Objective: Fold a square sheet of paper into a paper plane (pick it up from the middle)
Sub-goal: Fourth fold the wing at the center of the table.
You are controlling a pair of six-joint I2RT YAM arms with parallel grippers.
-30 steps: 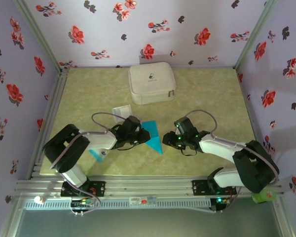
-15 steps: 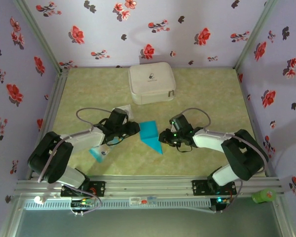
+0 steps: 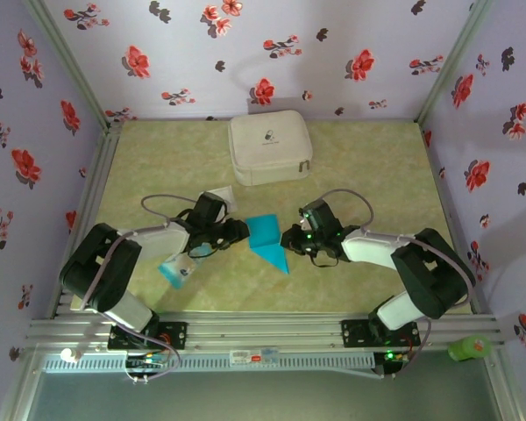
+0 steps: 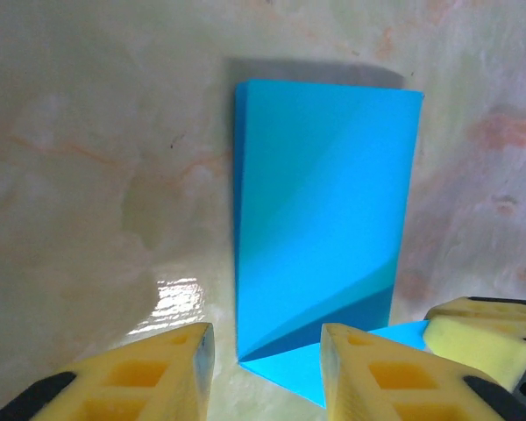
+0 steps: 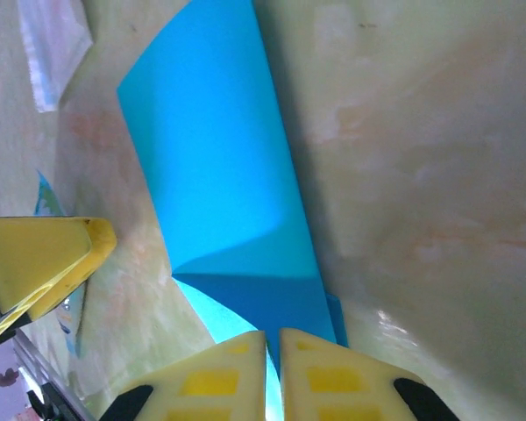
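The paper [image 3: 267, 237] lies half folded on the table [image 3: 368, 167], between the two grippers. The right gripper [image 5: 273, 368] is closing on its edge, and the left gripper [image 4: 265, 360] has its fingers apart around a corner. I think the pinch must not slip, and the fold needs a slow, flat press.

The paper [image 3: 267, 240] is flanked closely: the left claw [image 3: 238, 231], jaws apart, sits at its left edge and the right claw [image 3: 287, 239], jaws nearly together, at its right corner. That leaves the paper open from above, from the far side and from the near side between the arms. Beyond it the table [image 3: 377, 167] is bare up to the case [image 3: 269, 147] by the back wall, with lanes on both sides of the case, while a whitish square [image 3: 217, 198] lies just behind the left claw and a packet [image 3: 175, 270] just beside the left arm.
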